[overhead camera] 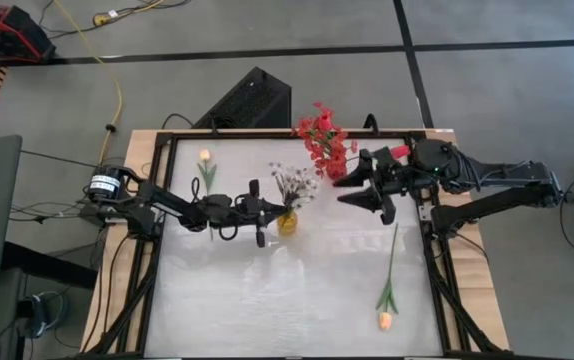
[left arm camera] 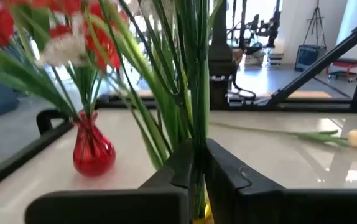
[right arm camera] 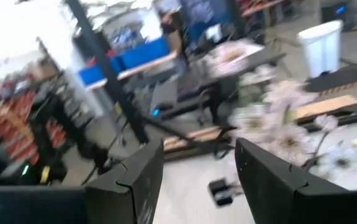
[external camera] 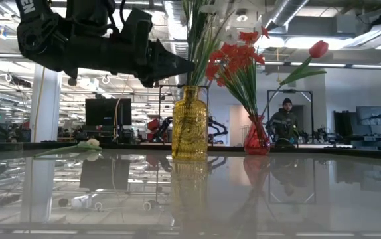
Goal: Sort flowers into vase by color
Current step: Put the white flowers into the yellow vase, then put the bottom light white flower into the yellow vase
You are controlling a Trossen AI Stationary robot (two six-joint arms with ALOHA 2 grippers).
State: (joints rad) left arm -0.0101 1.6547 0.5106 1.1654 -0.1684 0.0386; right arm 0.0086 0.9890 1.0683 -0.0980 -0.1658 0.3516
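Note:
A yellow glass vase point(overhead camera: 287, 224) stands mid-table and holds white-blossom sprays point(overhead camera: 295, 185) on green stems. My left gripper point(overhead camera: 275, 212) reaches in level from the table's left and is shut on those stems, just above the vase's mouth. A red vase point(external camera: 256, 139) at the far middle holds red clustered blooms point(overhead camera: 322, 140) and a red tulip point(external camera: 318, 48) that leans right. My right gripper point(overhead camera: 350, 187) hovers high beside the red blooms, open, with nothing between its fingers point(right arm camera: 138, 177). Two peach tulips lie flat on the table, one at the far left point(overhead camera: 205, 165) and one at the near right point(overhead camera: 387, 300). My left gripper pinches the green stems point(left arm camera: 198, 140) of the white sprays between its two fingers point(left arm camera: 181, 171), a little above the yellow vase's mouth. The fingers come in level from the table's left and lie across the stems. The stems stand upright with their lower ends in the vase point(external camera: 189, 123).
A black frame point(overhead camera: 432, 250) runs around the glossy table top. The room beyond holds desks and screens, and a person point(external camera: 285, 119) stands far behind the red vase. There is free table surface near the front edge, between the two lying tulips.

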